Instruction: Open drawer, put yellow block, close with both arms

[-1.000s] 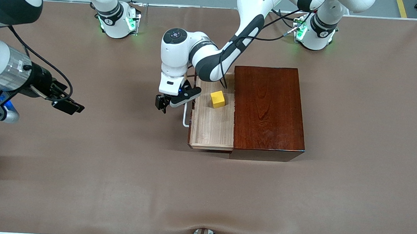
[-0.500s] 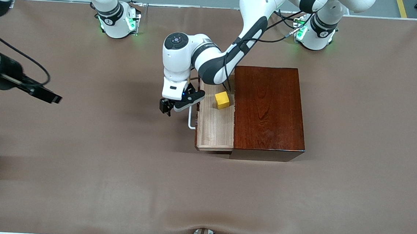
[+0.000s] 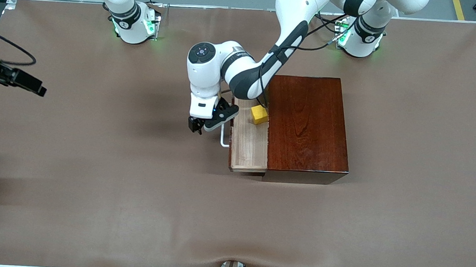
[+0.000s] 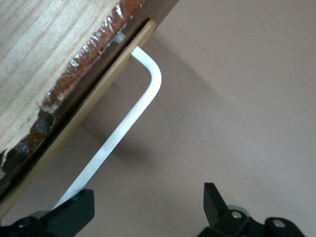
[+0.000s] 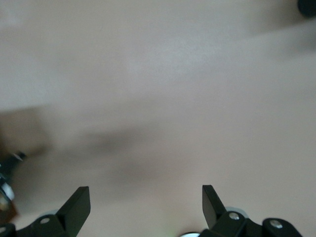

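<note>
Yellow marks the one block (image 3: 259,115) in the scene, lying on the pale wood floor of the drawer (image 3: 248,149), right up against the mouth of the dark mahogany box (image 3: 307,128). A second ago more of the tray showed and the block sat a small gap from the box; now the tray has slid some way in, so the closing step looks under way with the block already stowed. Part of the tray is yet to go in.

The left gripper (image 3: 212,124) is at the white handle (image 4: 129,116), jaws spread wide, one finger (image 4: 74,213) against the bar; it seems to be pushing rather than gripping. The right gripper (image 5: 146,205) has drawn back toward the right arm's end of the table, where only a dark part shows at the front view's edge. Its jaws gape wide over bare brown table covering (image 3: 133,193), holding nothing.

Count: one block, one drawer, one box, one handle, two arms.
</note>
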Available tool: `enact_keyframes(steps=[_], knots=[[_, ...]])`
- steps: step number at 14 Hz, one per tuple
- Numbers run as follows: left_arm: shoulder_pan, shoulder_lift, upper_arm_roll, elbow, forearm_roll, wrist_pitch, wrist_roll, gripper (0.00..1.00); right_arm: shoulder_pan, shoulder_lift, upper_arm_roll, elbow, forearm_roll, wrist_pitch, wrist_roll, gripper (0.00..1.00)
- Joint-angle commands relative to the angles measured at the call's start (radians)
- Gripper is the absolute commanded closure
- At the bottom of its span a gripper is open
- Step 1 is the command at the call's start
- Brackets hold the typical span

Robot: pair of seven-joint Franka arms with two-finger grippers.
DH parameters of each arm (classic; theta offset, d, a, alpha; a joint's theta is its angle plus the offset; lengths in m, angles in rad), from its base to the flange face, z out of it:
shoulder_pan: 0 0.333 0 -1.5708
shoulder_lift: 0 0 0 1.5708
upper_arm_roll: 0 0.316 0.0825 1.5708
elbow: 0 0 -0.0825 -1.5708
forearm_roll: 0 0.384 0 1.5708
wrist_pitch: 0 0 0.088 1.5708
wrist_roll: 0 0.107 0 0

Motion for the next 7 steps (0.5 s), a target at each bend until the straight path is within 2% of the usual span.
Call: enact_keyframes(steps=[1, 7], knots=[[0.035, -0.026, 0.013, -0.017, 0.010, -0.120, 0.055, 0.00, -0.036, -0.054, 0.013, -0.066, -0.023, -0.015, -0.131, 0.00], [0.063, -0.044, 0.016, -0.017, -0.027, -0.205, 0.087, 0.00, -0.042, -0.176, 0.010, -0.260, -0.031, 0.042, -0.131, 0.00]])
